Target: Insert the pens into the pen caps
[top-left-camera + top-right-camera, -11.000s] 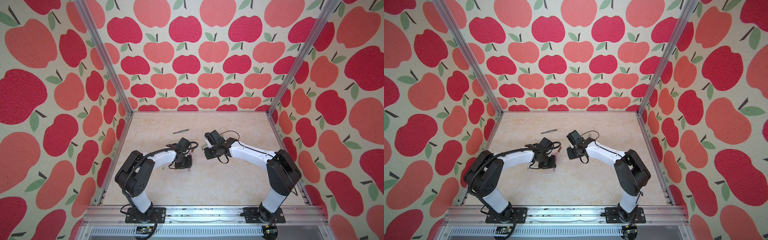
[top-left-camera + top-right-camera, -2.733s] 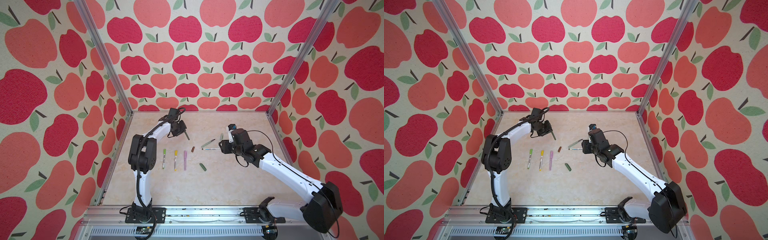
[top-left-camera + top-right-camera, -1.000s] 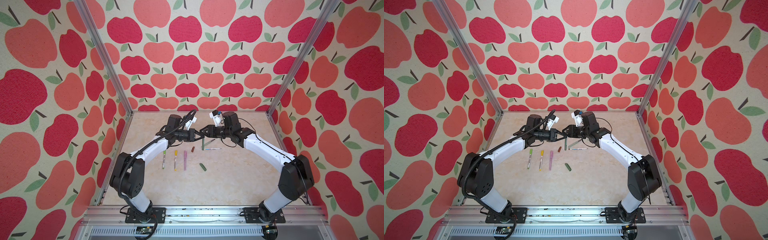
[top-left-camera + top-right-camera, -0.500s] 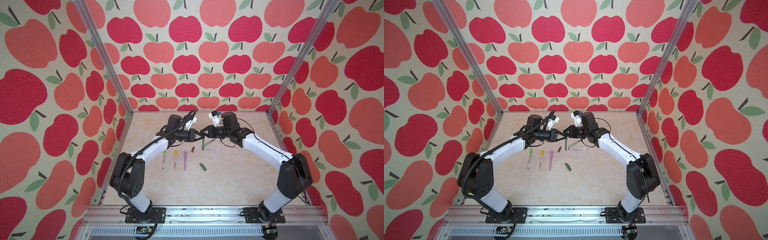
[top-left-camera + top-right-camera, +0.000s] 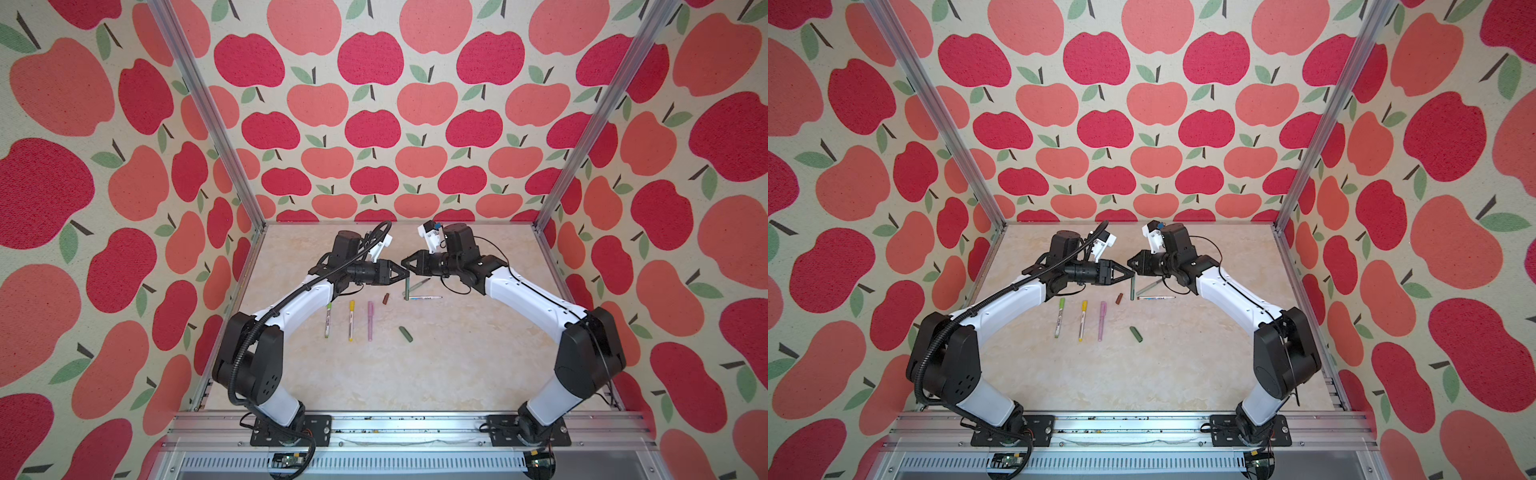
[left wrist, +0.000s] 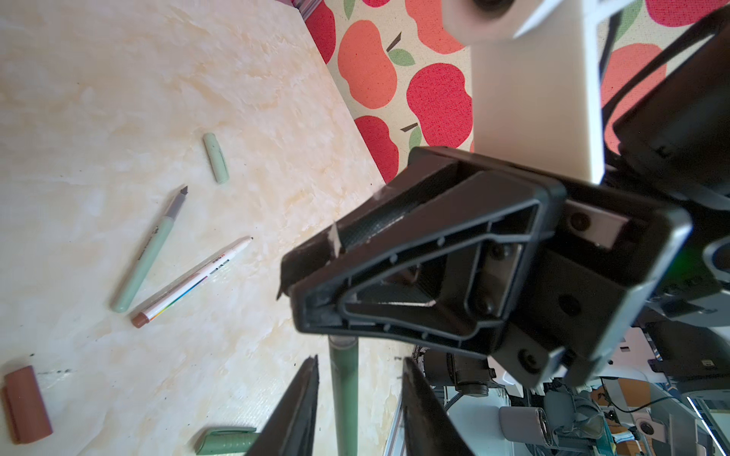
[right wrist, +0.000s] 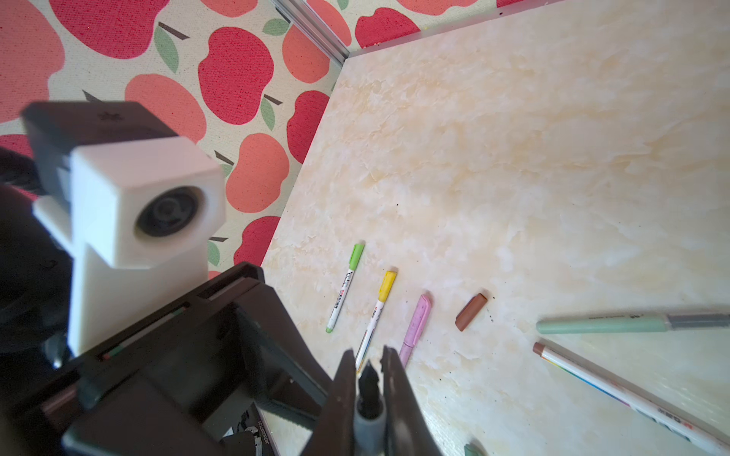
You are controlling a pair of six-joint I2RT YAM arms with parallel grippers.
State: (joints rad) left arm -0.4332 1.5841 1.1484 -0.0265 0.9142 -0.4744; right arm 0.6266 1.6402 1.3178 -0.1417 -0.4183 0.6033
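The two claws meet tip to tip above the middle of the worktop [image 5: 478, 365], nearer its far edge. The right claw [image 5: 403, 263] is clenched on the dark green pen [image 5: 407, 289]. It pinches the pen's grey neck just under the dark tip, which points up, and the barrel hangs roughly upright beneath.

The left claw [image 5: 408, 274] is released. In the left wrist view its fingers [image 6: 304, 395] stand on either side of the barrel, with a gap on each side.

Left of the middle, three capped pens lie side by side with their caps toward the far edge: a lime-capped pen [image 5: 328, 320], a yellow-capped pen [image 5: 351, 320] and a pink pen [image 5: 370, 320]. Just right of them lies the loose brown cap [image 5: 386, 298]. The dark green cap [image 5: 406, 333] lies nearer the front edge.

Right of the brown cap, the pale sage pen [image 5: 417, 286] and the white pen [image 5: 424, 297] lie uncapped, their butt ends close together. The pale sage cap [image 6: 216, 158] lies a little beyond the sage pen's tip.
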